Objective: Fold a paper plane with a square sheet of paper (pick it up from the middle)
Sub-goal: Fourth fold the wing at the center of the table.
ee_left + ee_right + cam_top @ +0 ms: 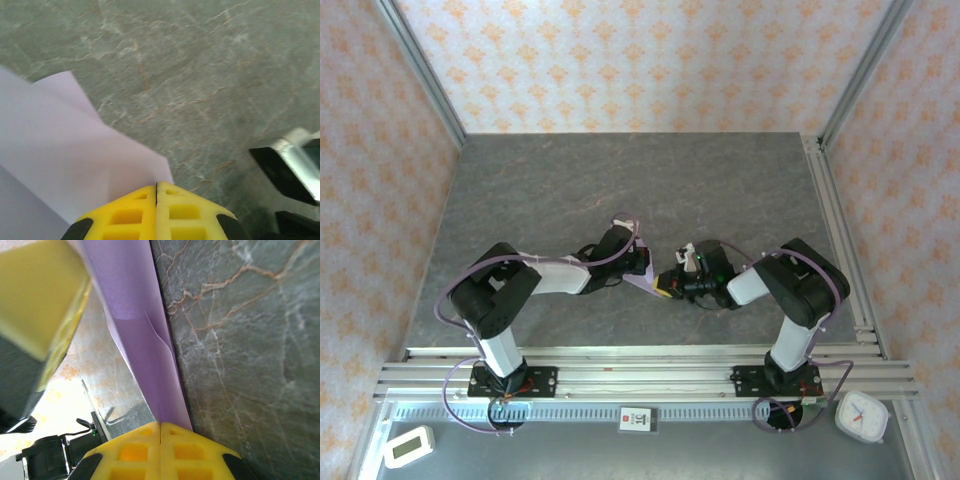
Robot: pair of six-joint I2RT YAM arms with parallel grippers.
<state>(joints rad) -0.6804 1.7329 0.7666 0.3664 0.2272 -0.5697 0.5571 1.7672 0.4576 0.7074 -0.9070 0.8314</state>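
1. Meeting just beyond the middle of the aluminium rail [620, 352], the left gripper [645, 268] and the right gripper [667, 287] both gripped the square sheet of paper [641, 280], already partly folded, over the grey table [620, 180].
2. The left gripper's [156, 186] yellow fingers [127, 212] were pressed together, pinching the sheet's [65, 160] edge at their seam.
3. The right gripper [160, 425] was likewise clamped on a narrow folded end of the sheet [135, 315].
4. In the right wrist view, the folded band's long axis ran straight away from those fingertips, with a crease along its length.
5. From above, the sheet was a small lilac wedge. It seemed to taper toward the rail and slightly right, but the arms hid most of it.
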